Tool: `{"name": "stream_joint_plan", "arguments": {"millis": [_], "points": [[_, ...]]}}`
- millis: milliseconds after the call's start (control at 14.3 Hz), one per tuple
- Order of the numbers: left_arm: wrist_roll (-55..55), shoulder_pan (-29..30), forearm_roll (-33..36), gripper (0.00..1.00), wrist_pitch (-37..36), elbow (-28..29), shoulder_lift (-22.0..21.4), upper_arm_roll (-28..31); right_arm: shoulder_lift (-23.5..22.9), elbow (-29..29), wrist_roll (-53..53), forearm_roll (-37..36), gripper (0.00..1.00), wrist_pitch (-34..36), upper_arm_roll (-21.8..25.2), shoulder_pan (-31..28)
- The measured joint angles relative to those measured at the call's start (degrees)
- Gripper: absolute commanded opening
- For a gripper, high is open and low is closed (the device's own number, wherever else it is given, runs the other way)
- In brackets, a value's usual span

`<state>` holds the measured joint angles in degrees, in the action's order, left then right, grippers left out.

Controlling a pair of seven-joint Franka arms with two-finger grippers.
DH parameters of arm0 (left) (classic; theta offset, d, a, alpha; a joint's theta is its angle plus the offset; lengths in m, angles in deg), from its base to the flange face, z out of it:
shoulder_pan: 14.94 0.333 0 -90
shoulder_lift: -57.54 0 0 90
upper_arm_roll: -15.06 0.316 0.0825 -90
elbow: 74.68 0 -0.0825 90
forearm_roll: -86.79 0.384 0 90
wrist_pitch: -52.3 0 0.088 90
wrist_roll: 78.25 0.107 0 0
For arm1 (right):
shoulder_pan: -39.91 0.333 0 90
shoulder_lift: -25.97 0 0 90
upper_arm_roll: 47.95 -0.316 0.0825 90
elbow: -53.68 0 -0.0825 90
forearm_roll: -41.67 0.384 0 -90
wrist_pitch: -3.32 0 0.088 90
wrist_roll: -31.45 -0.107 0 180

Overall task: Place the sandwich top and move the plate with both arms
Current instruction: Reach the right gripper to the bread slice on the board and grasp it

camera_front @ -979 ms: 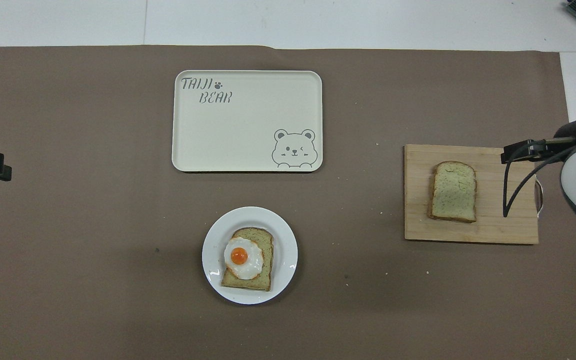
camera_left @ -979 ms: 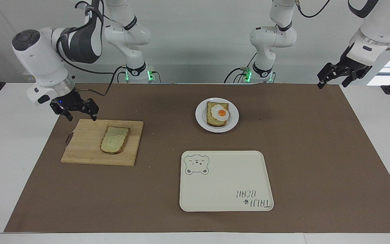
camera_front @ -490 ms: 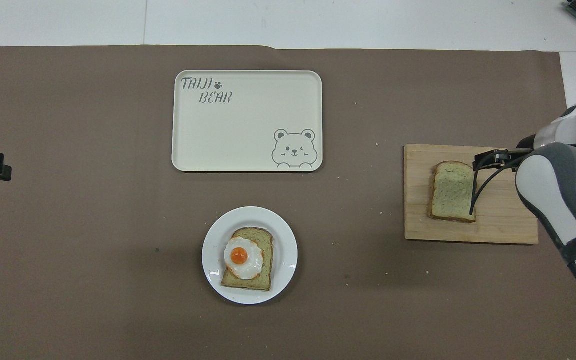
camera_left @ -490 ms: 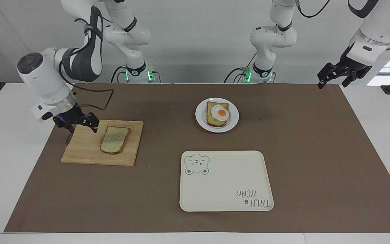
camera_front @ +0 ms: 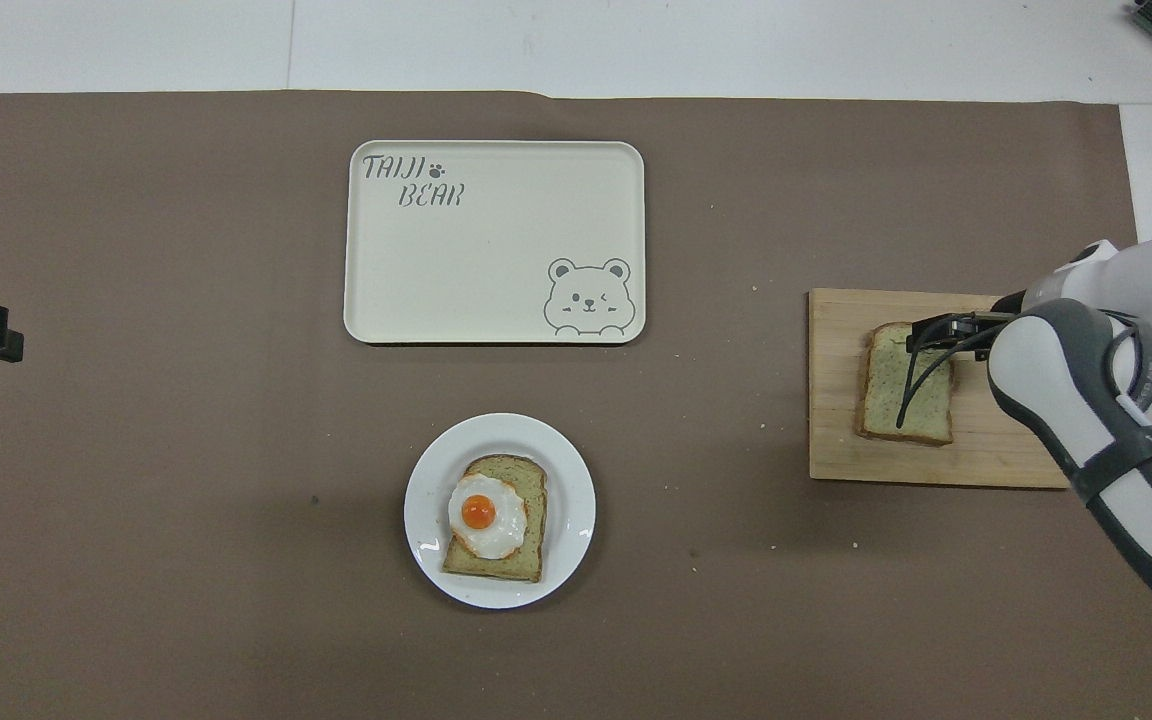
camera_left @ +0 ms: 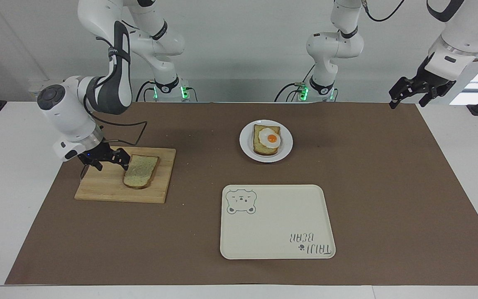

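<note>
The sandwich top (camera_left: 141, 173), a plain pale slice, lies flat on a wooden cutting board (camera_left: 106, 185) toward the right arm's end of the table; it also shows in the overhead view (camera_front: 886, 395). My right gripper (camera_left: 111, 163) is open and empty, low over the board, with one finger at the slice's edge. I cannot tell whether it touches. In the overhead view the arm hides most of the right gripper (camera_front: 946, 326). The white plate (camera_left: 246, 143) holds a bread slice with a fried egg (camera_left: 271, 138). My left gripper (camera_left: 408, 101) waits, open, raised over the table's corner.
A cream rectangular tray with a bear drawing (camera_left: 276, 220) lies farther from the robots than the plate, also seen in the overhead view (camera_front: 496, 260). The plate (camera_front: 426, 505) and cutting board (camera_front: 836, 400) rest on a brown mat. A black cable hangs from the right wrist.
My right gripper has come almost straight down to the plain slice's edge. The left arm, slice, plate and tray have not moved.
</note>
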<state>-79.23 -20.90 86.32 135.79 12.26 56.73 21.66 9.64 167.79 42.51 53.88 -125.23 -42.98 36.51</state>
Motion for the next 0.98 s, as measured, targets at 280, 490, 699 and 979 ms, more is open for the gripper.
{"name": "stream_joint_plan", "arguments": {"millis": [280,490,699,979], "points": [[0.0,0.0,0.0,1.0,0.0,0.0,0.0,0.0,-0.24,0.07,1.95,0.01,1.0,-0.3,-0.12,0.13],[0.0,0.0,0.0,1.0,0.0,0.0,0.0,0.0,-0.25,1.12,2.91,0.01,1.0,-0.3,-0.17,0.57],[0.0,0.0,0.0,1.0,0.0,0.0,0.0,0.0,-0.25,1.48,2.96,0.01,0.55,-0.31,-0.16,0.68],[0.0,0.0,0.0,1.0,0.0,0.0,0.0,0.0,-0.12,1.42,2.98,0.09,0.0,-0.31,-0.19,0.79]]}}
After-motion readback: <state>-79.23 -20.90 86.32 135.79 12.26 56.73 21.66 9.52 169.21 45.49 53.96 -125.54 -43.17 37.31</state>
